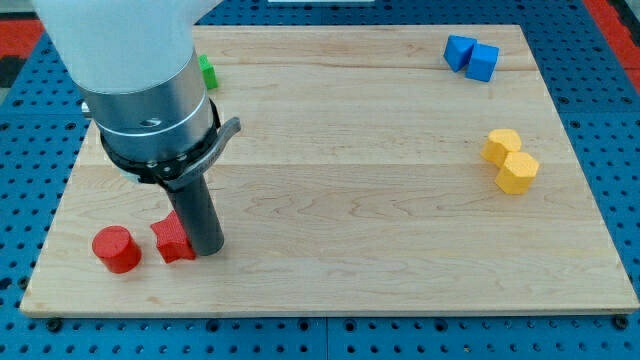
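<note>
My tip (207, 249) rests on the wooden board at the view's lower left, touching the right side of a red star-shaped block (172, 240). Just left of that block, a small gap away, stands a red cylinder (116, 249). A green block (207, 72) peeks out from behind the arm's body at the view's upper left, mostly hidden. Far off at the upper right lie two blue blocks (471, 56) touching each other. Two yellow blocks (511, 160) sit together at the right.
The wooden board (350, 200) lies on a blue pegboard surface (620, 150). The arm's large grey and white body (140, 80) covers the board's upper left part.
</note>
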